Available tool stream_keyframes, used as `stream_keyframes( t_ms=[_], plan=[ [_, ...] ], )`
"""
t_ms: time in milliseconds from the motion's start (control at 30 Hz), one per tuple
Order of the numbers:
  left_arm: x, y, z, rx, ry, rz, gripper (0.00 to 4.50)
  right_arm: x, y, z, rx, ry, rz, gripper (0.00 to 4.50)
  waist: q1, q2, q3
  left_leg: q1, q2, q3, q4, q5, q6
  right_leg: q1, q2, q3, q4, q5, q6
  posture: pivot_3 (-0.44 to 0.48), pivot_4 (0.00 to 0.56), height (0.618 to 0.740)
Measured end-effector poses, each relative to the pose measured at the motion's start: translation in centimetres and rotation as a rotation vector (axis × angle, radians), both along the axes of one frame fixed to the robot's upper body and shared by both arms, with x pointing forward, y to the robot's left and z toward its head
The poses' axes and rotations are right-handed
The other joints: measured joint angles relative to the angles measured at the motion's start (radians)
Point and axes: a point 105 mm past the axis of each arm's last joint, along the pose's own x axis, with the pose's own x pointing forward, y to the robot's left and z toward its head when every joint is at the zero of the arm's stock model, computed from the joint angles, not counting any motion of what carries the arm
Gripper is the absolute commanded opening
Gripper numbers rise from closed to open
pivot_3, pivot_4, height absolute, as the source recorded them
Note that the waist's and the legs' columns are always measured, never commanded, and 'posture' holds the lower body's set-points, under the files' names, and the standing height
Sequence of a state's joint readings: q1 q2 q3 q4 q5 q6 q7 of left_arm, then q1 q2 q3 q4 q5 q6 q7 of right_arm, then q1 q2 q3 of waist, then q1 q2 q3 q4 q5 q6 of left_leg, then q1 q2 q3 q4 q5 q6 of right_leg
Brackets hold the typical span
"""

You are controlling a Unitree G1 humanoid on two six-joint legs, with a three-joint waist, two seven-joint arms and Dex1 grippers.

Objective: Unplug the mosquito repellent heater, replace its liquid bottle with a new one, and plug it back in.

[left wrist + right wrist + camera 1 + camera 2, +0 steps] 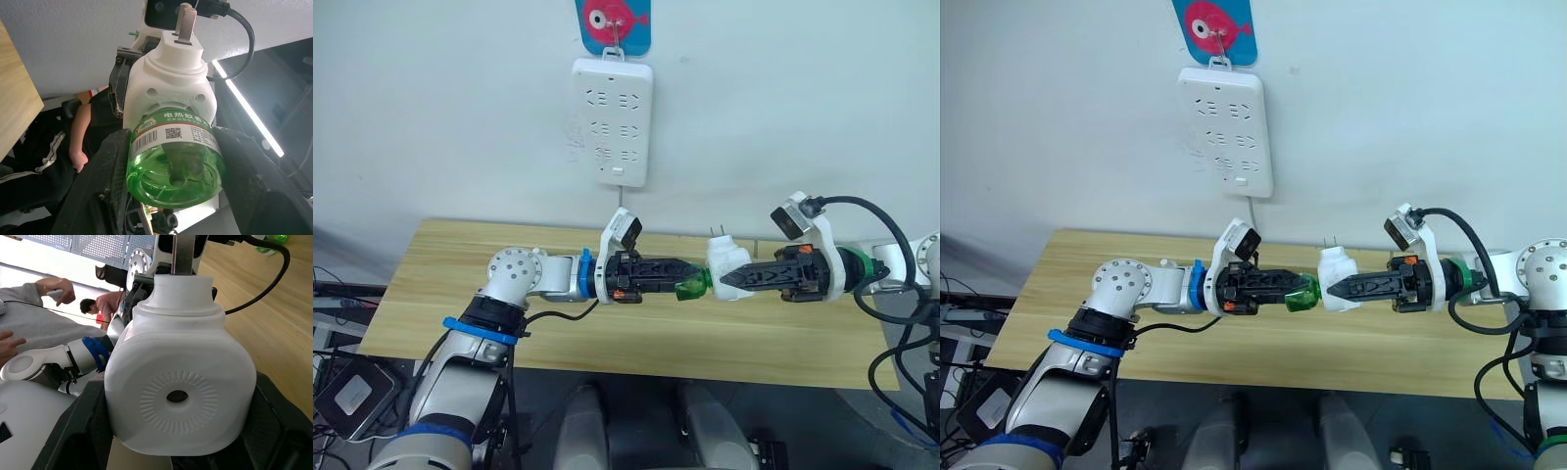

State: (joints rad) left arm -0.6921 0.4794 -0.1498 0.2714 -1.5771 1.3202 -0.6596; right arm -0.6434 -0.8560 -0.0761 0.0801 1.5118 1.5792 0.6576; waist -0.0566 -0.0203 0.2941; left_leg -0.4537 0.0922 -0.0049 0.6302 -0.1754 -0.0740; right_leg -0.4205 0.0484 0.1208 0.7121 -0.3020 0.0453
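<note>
The white mosquito repellent heater (725,268) hangs above the wooden table (607,333), prongs pointing up. My right gripper (729,279) is shut on its body; the right wrist view shows its round vent face (177,395) between the black fingers (73,431). A green liquid bottle (691,287) sticks out of the heater toward my left arm. My left gripper (690,284) is opening around that bottle. In the left wrist view the bottle's clear green base (173,174) sits between the fingers (105,191), its neck inside the heater (168,83).
A long white power strip (612,119) hangs on the wall above the table under a blue and red hook. Another green bottle (266,245) lies on the table at the edge of the right wrist view. People show in the wrist views behind me.
</note>
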Motion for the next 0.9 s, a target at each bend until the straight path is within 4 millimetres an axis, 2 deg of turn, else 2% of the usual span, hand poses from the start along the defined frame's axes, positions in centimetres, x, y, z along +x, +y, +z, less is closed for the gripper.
stream_keyframes(
  t_ms=[100,267,367,433,500,533,600,667,700,733,800,900],
  plan=[
    [0.8,0.9,0.6,-0.028,-0.007,0.059,4.46,0.2,-0.6,-0.2,-0.015,0.008,-0.038,2.99,0.0,0.0,0.0,0.0,0.0,0.001,0.0,0.0,0.0,0.0,0.0,0.001,0.0,0.0,0.0,-0.067,0.308,0.74],
    [0.7,0.6,0.9,-0.044,0.007,0.052,4.46,0.3,-0.7,-0.4,-0.017,0.026,-0.043,2.99,0.0,0.0,0.0,0.0,0.0,0.001,0.0,0.0,0.0,0.0,0.0,0.001,-0.001,0.0,0.0,-0.074,0.307,0.74],
    [0.9,2.2,0.9,-0.019,-0.017,0.102,4.46,1.0,-1.6,-0.3,0.012,0.045,-0.099,2.99,-0.004,0.0,0.0,0.0,0.0,0.002,0.0,0.0,0.0,0.0,0.0,0.001,0.0,0.0,0.0,-0.075,0.307,0.74],
    [0.5,3.6,0.2,0.065,-0.093,0.146,4.46,1.6,-2.2,0.0,0.031,0.054,-0.141,2.99,-0.007,0.0,0.0,0.001,0.0,0.003,-0.001,0.0,0.0,0.0,0.0,0.002,-0.001,0.0,0.0,-0.076,0.308,0.74],
    [0.4,4.2,-0.2,0.145,-0.221,0.181,4.46,2.1,-2.7,0.3,0.053,0.061,-0.172,2.99,-0.005,0.0,0.001,0.001,0.0,0.004,-0.001,0.0,0.0,0.0,0.0,0.003,-0.001,0.0,0.0,-0.071,0.306,0.74],
    [0.5,4.3,-0.4,0.184,-0.325,0.2,4.46,2.4,-2.7,0.5,0.06,0.061,-0.182,2.99,-0.003,0.0,0.001,0.001,0.0,0.005,-0.001,0.0,-0.001,0.0,0.0,0.003,-0.002,0.0,0.0,-0.064,0.305,0.74],
    [1.1,3.6,-0.3,0.255,-0.785,0.255,4.46,2.9,-2.9,1.2,0.076,0.053,-0.198,2.99,0.002,0.001,0.001,0.002,0.0,0.007,-0.002,0.0,-0.001,0.001,-0.001,0.005,-0.006,0.001,-0.001,-0.064,0.305,0.74],
    [1.7,2.8,0.0,0.261,-1.125,0.299,4.46,3.0,-2.9,1.3,0.076,0.05,-0.2,2.99,0.009,0.0,0.001,0.001,0.001,0.007,-0.002,0.0,-0.001,0.001,-0.001,0.005,-0.01,0.001,-0.001,-0.051,0.303,0.74],
    [2.6,2.5,0.2,0.286,-1.424,0.359,4.46,3.0,-2.9,1.3,0.078,0.051,-0.2,2.99,0.017,0.001,0.001,0.001,0.001,0.008,-0.003,0.0,-0.001,0.003,-0.001,0.005,-0.015,0.004,-0.004,-0.051,0.303,0.74],
    [3.0,2.4,0.2,0.305,-1.621,0.384,4.46,3.0,-2.7,1.4,0.084,0.052,-0.193,2.99,0.024,0.001,0.001,0.0,0.001,0.008,-0.003,0.0,0.0,0.003,-0.001,0.006,-0.016,0.005,-0.004,-0.045,0.3,0.74],
    [3.0,2.1,0.0,0.29,-1.95,0.386,4.46,3.0,-2.6,1.4,0.085,0.05,-0.191,2.99,0.027,0.001,0.001,-0.001,0.0,0.011,-0.003,0.0,0.0,0.003,-0.003,0.008,-0.018,0.006,-0.003,-0.042,0.301,0.74],
    [2.5,1.0,0.5,0.187,-2.278,0.378,4.46,3.0,-2.0,1.6,0.097,0.048,-0.169,2.99,0.028,0.001,0.001,-0.008,-0.001,0.01,-0.002,0.0,0.0,-0.002,-0.004,0.007,-0.019,0.007,0.0,-0.04,0.297,0.74]
  ],
)
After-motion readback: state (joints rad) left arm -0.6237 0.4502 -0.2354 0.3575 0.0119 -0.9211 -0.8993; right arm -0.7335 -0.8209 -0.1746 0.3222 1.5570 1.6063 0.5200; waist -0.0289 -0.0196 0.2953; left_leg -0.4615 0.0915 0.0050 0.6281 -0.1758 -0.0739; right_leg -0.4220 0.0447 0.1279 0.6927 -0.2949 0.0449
